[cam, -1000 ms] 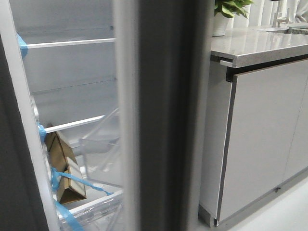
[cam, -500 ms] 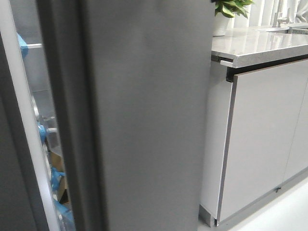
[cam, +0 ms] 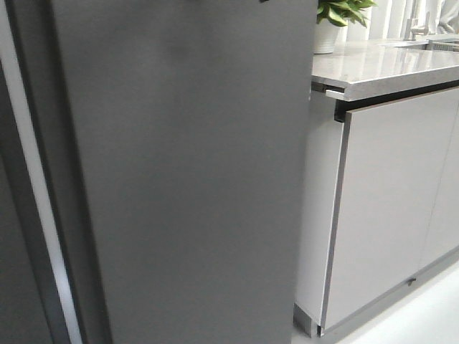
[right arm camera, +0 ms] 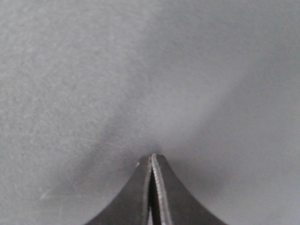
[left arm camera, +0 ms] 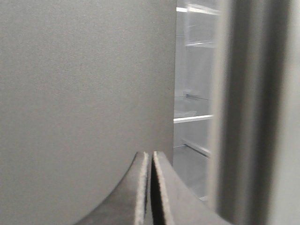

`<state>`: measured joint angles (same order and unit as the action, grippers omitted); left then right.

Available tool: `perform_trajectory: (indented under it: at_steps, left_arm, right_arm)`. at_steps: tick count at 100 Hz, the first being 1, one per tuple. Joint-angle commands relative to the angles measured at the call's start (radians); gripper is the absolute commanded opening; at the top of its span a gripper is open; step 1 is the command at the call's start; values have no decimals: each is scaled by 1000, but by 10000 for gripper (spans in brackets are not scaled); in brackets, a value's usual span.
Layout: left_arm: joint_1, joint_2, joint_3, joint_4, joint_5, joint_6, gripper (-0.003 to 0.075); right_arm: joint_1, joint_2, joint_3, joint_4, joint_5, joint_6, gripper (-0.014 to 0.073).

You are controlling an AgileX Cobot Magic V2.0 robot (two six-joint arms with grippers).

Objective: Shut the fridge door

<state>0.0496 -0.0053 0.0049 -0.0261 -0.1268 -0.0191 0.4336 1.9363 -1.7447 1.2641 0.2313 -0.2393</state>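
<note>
The fridge door (cam: 193, 179) is a flat matte dark-grey face that fills most of the front view, nearly flush; its inner lining, bins and tape are hidden. In the right wrist view my right gripper (right arm camera: 152, 157) is shut and empty, with its tip right at the door's grey face (right arm camera: 93, 70). In the left wrist view my left gripper (left arm camera: 150, 154) is shut and empty beside a dark-grey panel (left arm camera: 84, 93). Past it a narrow gap shows the fridge's white shelves (left arm camera: 192, 117), and the door's blurred edge (left arm camera: 253, 117) stands beyond. Neither gripper shows in the front view.
Another dark-grey panel (cam: 11, 272) with a pale edge strip (cam: 39, 215) stands left of the door. Pale glossy cabinet fronts (cam: 387, 201) under a stone counter (cam: 380, 68) stand to the right, with a potted plant (cam: 337, 18) on the counter.
The door has swung leftward across the opening. A second ago the shelves, bins and blue tape showed; now its grey face covers them in the front view.
</note>
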Motion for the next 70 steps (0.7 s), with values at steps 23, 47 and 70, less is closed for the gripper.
perform_trajectory:
  at_steps: [23,47,70]
  left_arm:
    - [-4,-20,35,-4,-73,-4,-20]
    - [-4,-20,35,-4,-73,-4,-20]
    - [-2,-20,35,-4,-73,-4,-20]
  right_arm:
    - [33,181,-341,1,-38,-15,-46]
    - [50,358,-601,1,-37,15,-46]
    - [55,399,-655,1,-4,33,-46]
